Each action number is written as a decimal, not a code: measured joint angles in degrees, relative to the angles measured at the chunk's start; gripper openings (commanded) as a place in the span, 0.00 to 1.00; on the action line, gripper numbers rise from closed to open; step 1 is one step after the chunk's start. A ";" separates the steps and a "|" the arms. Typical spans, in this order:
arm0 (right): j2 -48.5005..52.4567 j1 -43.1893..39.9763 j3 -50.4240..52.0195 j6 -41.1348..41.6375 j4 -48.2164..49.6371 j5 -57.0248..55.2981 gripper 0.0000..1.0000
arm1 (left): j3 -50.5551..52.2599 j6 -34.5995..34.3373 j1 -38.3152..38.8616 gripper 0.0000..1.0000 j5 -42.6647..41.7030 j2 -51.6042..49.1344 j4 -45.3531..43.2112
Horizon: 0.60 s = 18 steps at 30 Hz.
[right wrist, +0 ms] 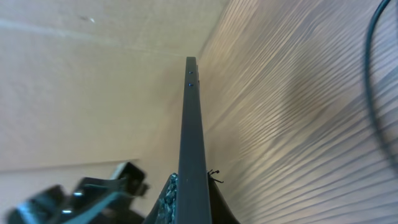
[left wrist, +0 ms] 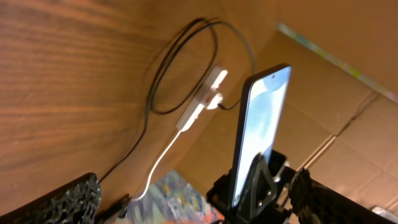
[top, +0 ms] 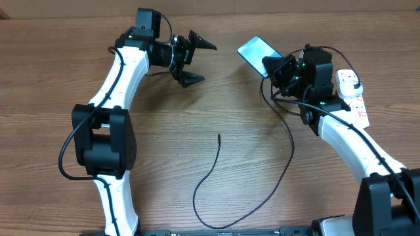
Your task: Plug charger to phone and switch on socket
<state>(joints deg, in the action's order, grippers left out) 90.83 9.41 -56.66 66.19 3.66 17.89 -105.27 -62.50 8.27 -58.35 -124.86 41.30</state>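
Observation:
The phone [top: 256,51] is held off the table at the back with its light blue screen up, and my right gripper [top: 279,69] is shut on its near end. In the right wrist view the phone's dark edge [right wrist: 193,137] runs straight up between the fingers. My left gripper [top: 208,63] stands open just left of the phone, holding nothing. In the left wrist view the phone [left wrist: 258,118] stands ahead of it. The charger's black cable [top: 289,147] loops over the table, and its free tip [top: 218,136] lies at mid-table. The white socket [top: 353,97] lies at the right edge, with the plug head [top: 349,80] in it.
Cardboard walls [left wrist: 348,112] close off the back of the table. The socket's white cord [left wrist: 163,155] trails away from the strip. Part of the charger cable [right wrist: 373,87] lies close to my right arm.

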 measured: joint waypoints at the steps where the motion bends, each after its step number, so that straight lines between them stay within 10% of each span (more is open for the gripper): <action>1: 0.00 0.02 0.00 3.04 0.20 0.31 0.04 | 0.00 -0.37 0.00 1.00 0.04 0.00 -1.81; 10: 0.00 0.07 0.00 25.70 1.18 2.47 0.04 | -0.20 -7.61 0.76 1.00 1.70 0.00 -21.77; 18: 0.04 0.39 0.00 32.83 6.80 4.72 0.04 | -0.24 -12.81 2.21 1.00 5.68 0.00 -22.67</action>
<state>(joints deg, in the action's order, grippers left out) 90.87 9.80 -56.66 99.02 10.46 22.61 -105.51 -75.31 10.48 -52.66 -124.86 18.63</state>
